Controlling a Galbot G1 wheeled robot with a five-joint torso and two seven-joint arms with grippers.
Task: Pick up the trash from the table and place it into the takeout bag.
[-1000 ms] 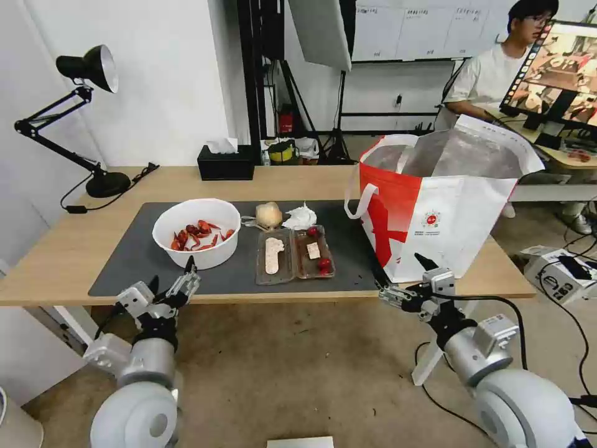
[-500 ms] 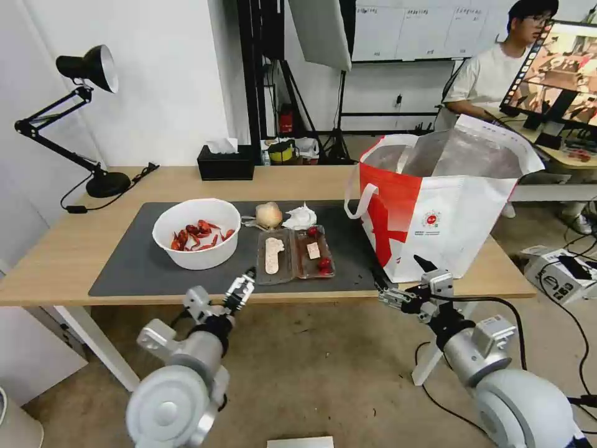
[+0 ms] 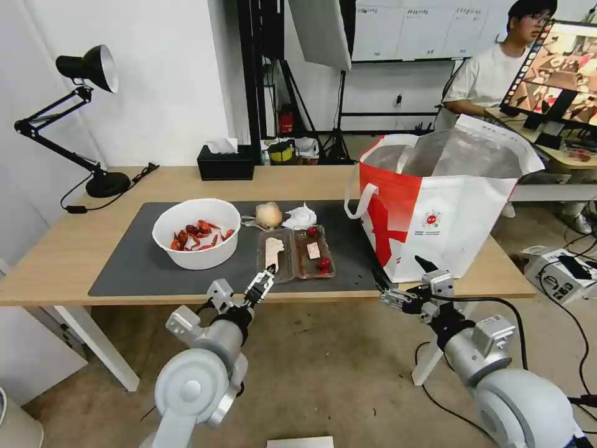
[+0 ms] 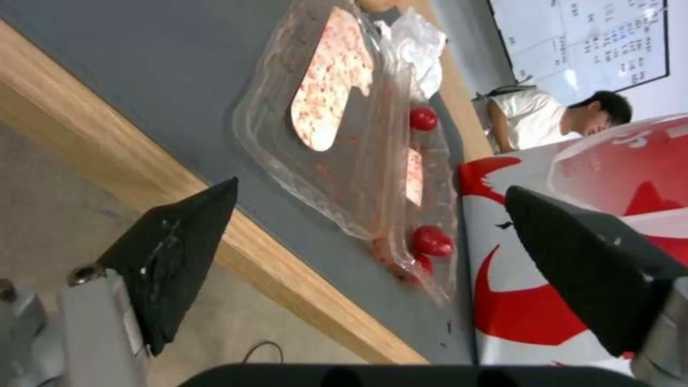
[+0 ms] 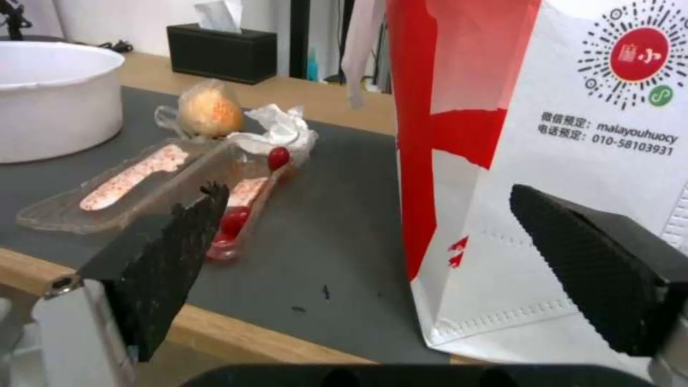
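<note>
On the table [image 3: 74, 249] lies a dark mat [image 3: 137, 261] bearing the trash: a white bowl [image 3: 196, 233] of red shells, a clear hinged tray [image 3: 295, 254] with scraps, a crumpled tissue [image 3: 300, 216] and a beige lump [image 3: 268, 214]. The takeout bag [image 3: 444, 205] stands open at the table's right end. My left gripper [image 3: 261, 286] is open at the front edge, just short of the tray [image 4: 337, 134], nothing between its fingers. My right gripper [image 3: 398, 267] is open and empty, low before the bag's [image 5: 545, 134] front corner.
A black tissue box [image 3: 226, 163] and a black desk lamp [image 3: 93, 124] stand along the table's far side. Boxes and cables lie on the floor at the right. A person sits at a desk behind the bag.
My left arm has swung right along the table's front edge, from in front of the bowl to in front of the tray. The right arm has not moved.
</note>
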